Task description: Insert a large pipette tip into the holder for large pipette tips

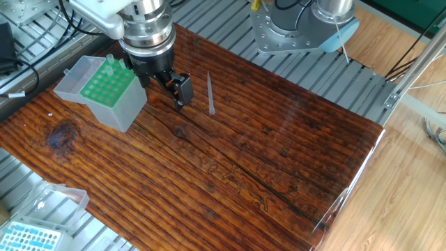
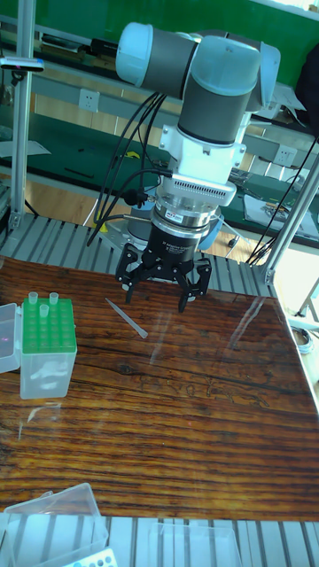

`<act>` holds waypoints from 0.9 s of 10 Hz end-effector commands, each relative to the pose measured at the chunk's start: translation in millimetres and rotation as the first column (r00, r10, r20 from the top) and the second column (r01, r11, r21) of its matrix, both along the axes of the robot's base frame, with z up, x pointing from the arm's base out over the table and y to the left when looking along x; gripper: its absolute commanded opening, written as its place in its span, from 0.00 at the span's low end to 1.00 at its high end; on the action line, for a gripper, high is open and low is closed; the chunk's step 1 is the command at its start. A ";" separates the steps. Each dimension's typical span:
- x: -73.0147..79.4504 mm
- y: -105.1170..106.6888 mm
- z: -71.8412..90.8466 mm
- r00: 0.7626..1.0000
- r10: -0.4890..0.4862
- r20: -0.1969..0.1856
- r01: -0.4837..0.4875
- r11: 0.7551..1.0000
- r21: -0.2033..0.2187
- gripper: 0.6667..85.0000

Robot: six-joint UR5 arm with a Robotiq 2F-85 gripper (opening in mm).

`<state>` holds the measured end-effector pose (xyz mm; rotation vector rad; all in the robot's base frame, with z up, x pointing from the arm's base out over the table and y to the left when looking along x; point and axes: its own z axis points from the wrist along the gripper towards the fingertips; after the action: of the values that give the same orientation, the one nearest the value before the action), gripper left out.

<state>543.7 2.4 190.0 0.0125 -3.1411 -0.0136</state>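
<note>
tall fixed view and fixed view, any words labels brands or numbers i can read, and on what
No text reads in either view.
Wrist ring above the hand: a small mark, too blurred to read.
Green-topped holder: no print visible.

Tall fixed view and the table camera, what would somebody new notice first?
The arm's open gripper dominates, hanging low over the dark wooden table. Next comes the bright green top of the holder for large pipette tips, at the left of the fixed view. A lone large pipette tip lies flat on the wood beside the gripper.
</note>
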 end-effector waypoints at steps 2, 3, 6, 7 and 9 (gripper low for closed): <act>-76.8 -46.6 15.0 0.928 0.177 -0.327 -0.229 0.965 -0.127 0.00; -76.5 -45.6 15.0 0.929 0.175 -0.325 -0.226 0.966 -0.127 0.00; -76.7 -41.1 15.1 0.931 0.178 -0.320 -0.223 0.969 -0.109 0.00; -73.6 -37.1 13.0 0.933 0.192 -0.306 -0.230 0.969 -0.093 0.00; -67.3 -37.9 6.4 0.930 0.231 -0.285 -0.270 0.957 -0.105 0.00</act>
<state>475.9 -36.3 198.9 0.3123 -2.8400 0.1899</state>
